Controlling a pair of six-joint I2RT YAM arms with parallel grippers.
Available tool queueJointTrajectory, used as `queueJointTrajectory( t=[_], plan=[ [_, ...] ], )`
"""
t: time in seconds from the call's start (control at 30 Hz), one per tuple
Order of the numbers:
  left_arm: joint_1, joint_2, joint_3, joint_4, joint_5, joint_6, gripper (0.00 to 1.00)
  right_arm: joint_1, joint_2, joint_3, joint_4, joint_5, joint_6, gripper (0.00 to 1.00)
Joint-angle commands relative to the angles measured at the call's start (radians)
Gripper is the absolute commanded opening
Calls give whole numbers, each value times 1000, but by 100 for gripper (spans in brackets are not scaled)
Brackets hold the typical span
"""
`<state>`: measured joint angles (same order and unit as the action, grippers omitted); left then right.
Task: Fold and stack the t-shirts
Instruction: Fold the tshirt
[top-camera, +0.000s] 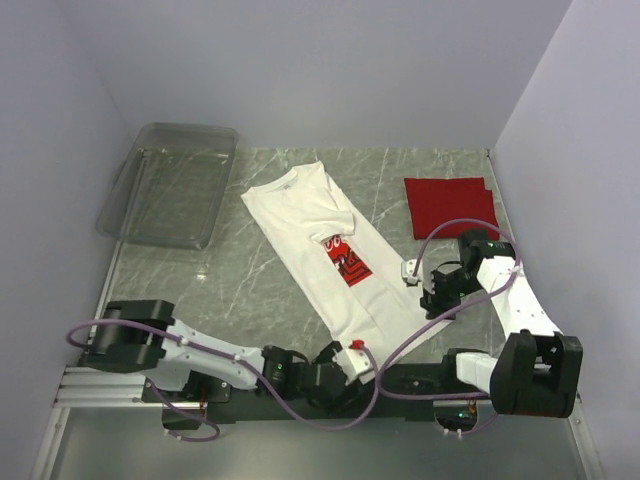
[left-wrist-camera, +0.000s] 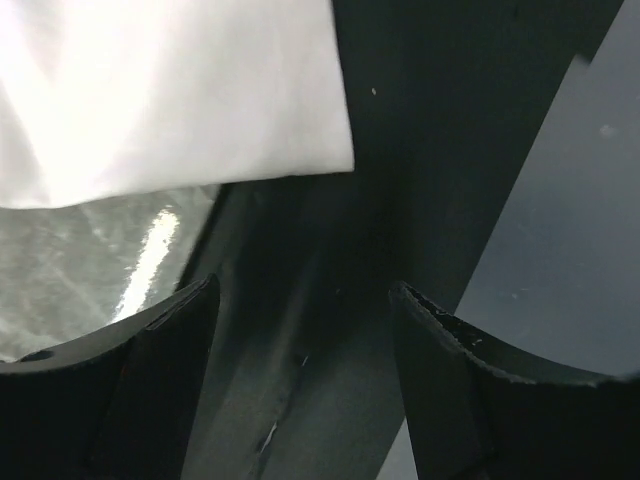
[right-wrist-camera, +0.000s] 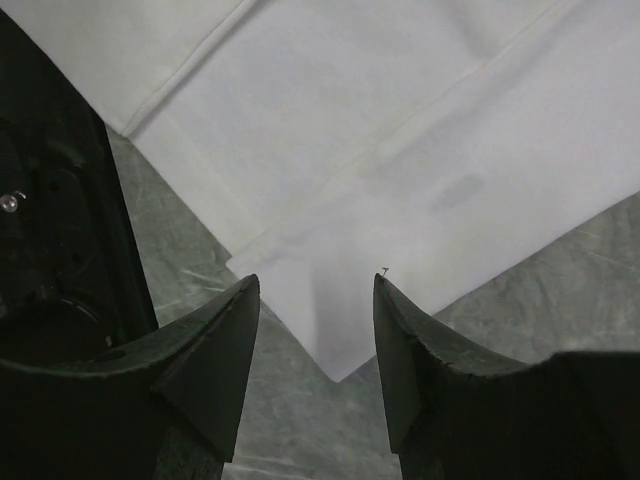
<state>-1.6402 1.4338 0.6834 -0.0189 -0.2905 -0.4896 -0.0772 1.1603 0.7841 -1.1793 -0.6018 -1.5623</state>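
Note:
The white t-shirt with a red square graphic lies folded into a long strip, running diagonally from the back middle toward the near right. Its near corner sits on the table just beyond my right gripper, which is open and grips nothing. In the top view the right gripper is at the strip's right edge. My left gripper is open and empty over the dark base rail, with the shirt's hem corner ahead of it. The left gripper sits at the strip's near end. The red t-shirt lies folded flat at the back right.
A clear plastic bin stands at the back left. The dark base rail runs along the near edge under both arm bases. Purple cables loop over the table near the right arm. Walls close in the left, back and right.

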Motion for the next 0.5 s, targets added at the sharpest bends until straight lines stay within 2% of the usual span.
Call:
queueJointTrajectory(
  t=[0.0, 0.23, 0.43, 0.47],
  plan=[
    [-59, 80, 76, 94, -127, 60, 74, -21, 19, -11, -34, -7, -41, 56],
    [-95, 191, 162, 119, -246, 88, 73, -35, 35, -37, -16, -7, -25, 56],
    [-95, 250, 191, 116, -256, 108, 72, -41, 38, -48, -5, -12, -16, 56],
    [-93, 272, 197, 97, -254, 103, 69, -42, 38, -46, -6, -12, -16, 56]
  ],
)
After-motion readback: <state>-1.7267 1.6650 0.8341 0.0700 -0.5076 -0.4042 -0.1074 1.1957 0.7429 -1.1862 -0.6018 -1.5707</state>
